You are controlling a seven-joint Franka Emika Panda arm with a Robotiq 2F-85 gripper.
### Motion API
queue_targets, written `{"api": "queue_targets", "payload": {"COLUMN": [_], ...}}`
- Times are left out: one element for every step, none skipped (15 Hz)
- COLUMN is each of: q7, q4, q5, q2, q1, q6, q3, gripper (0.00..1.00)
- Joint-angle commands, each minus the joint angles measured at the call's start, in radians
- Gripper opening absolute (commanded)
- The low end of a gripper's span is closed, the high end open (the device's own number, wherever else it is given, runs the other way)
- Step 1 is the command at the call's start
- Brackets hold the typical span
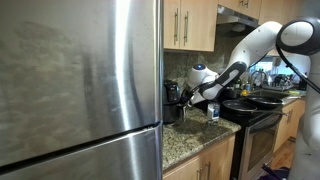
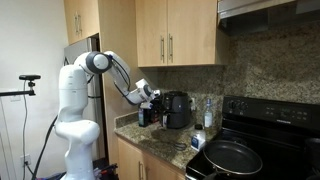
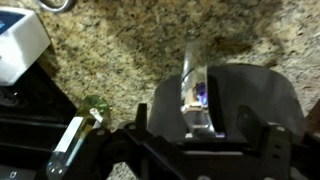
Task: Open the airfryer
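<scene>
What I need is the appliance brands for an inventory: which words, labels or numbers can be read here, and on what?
No text can be read in any view.
The airfryer: any marks on its front are too small to read.
The bottle in the wrist view: its label is too blurred to read.
The range: any back-panel markings are too small to read.

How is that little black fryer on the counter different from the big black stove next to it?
The airfryer is small and upright, standing on the speckled stone counter. The stove is far larger and sits beside that counter. The stove carries a frying pan on top. The airfryer instead shows a silvery handle in the wrist view. Both are mostly black kitchen cookers.
</scene>
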Motion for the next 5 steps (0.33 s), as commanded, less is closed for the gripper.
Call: {"api": "queue_targets", "payload": {"q7": [0.033, 0.042, 0.042, 0.042, 0.043], "q4": [0.000, 0.000, 0.000, 0.000, 0.000], "q5": [-0.054, -0.076, -0.081, -0.081, -0.081], "q2": [-0.016, -0.025, -0.027, -0.026, -0.025], "q1": [0.003, 0.003, 0.004, 0.005, 0.007], "q6": [-0.001, -0.002, -0.002, -0.002, -0.002], "q3": [-0.014, -0.020, -0.022, -0.022, -0.022], "gripper": [0.96, 1.00, 1.00, 1.00, 1.00]}}
